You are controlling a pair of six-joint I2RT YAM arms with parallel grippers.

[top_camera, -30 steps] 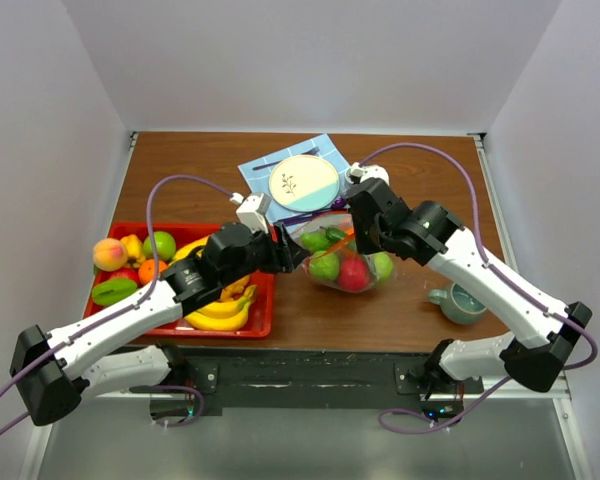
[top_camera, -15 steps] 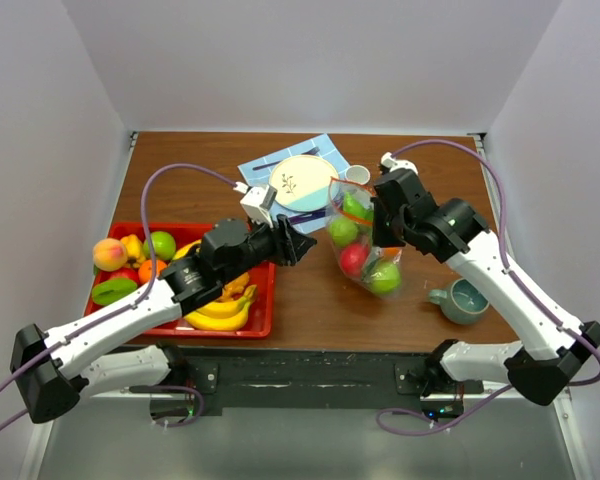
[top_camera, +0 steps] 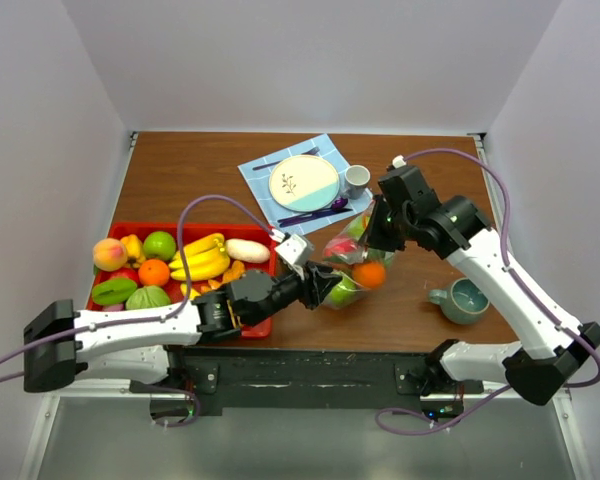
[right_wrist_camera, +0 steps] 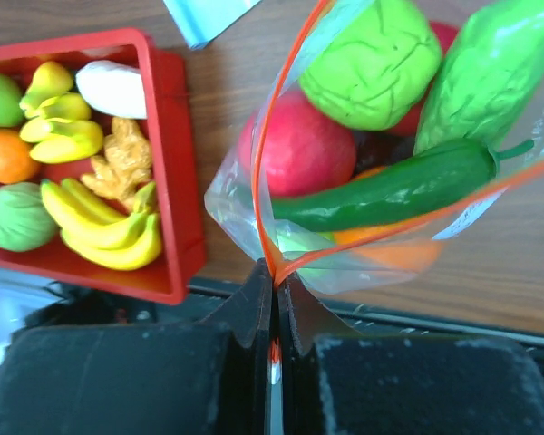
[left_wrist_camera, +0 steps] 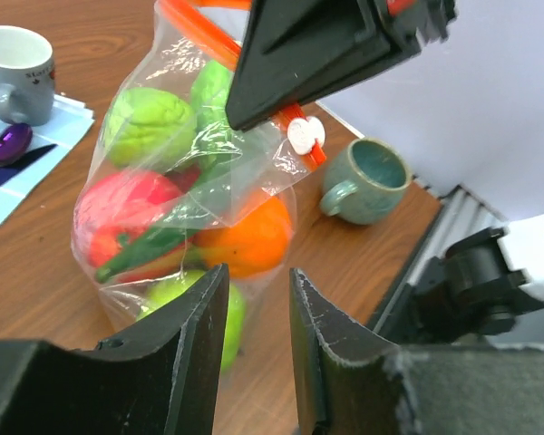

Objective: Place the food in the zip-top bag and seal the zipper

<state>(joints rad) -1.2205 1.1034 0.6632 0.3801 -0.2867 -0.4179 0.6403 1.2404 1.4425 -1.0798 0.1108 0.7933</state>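
Note:
The clear zip-top bag (top_camera: 346, 266) hangs just above the table centre. It holds food: green fruit (left_wrist_camera: 150, 122), a red piece (left_wrist_camera: 122, 204), a cucumber (right_wrist_camera: 394, 190) and an orange (left_wrist_camera: 245, 240). My right gripper (right_wrist_camera: 274, 272) is shut on the orange-red zipper (right_wrist_camera: 263, 154) at one end of the bag's mouth, which gapes open; from above, the right gripper (top_camera: 373, 238) is over the bag. The white slider tab (left_wrist_camera: 306, 134) sits beside the right gripper's fingers. My left gripper (left_wrist_camera: 258, 272) is partly open, low at the bag's near-left side, as the top view shows (top_camera: 318, 285).
A red tray (top_camera: 265, 325) at the left holds bananas (top_camera: 202, 262), an orange (top_camera: 154, 272), a peach (top_camera: 109, 253) and other food. Behind lie a blue napkin (top_camera: 255, 175) with a plate (top_camera: 303, 181), a spoon and a white cup (top_camera: 356, 179). A teal mug (top_camera: 460, 301) stands right.
The right gripper has held the bag roughly in place. The left arm has swung off the tray toward the front, its gripper now at the bag's base with jaws narrower.

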